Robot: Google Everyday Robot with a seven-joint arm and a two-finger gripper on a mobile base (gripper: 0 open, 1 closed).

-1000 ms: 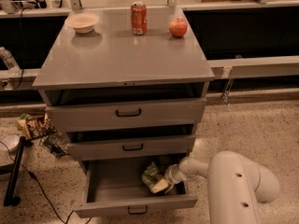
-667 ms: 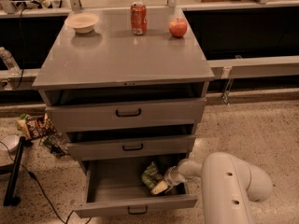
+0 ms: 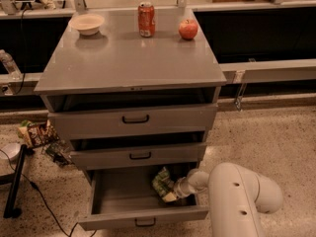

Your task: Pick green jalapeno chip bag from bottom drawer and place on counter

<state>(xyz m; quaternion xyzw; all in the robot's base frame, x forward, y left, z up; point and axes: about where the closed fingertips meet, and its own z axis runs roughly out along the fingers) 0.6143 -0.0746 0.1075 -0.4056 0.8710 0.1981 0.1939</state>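
Where jaws sit in bottom drawer (image 3: 123, 197), green jalapeno chip bag (image 3: 161, 182) touches.

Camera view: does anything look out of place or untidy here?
Yes: snack packets lie scattered on the floor left of the cabinet, not stored anywhere. The gripper is inside the bottom drawer at the green jalapeno chip bag.

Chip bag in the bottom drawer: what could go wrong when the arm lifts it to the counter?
The gripper sits at the chip bag, just below the protruding middle drawer; lifting straight up may hit it. The crumpled bag might slip. On the counter, the can could be knocked over.
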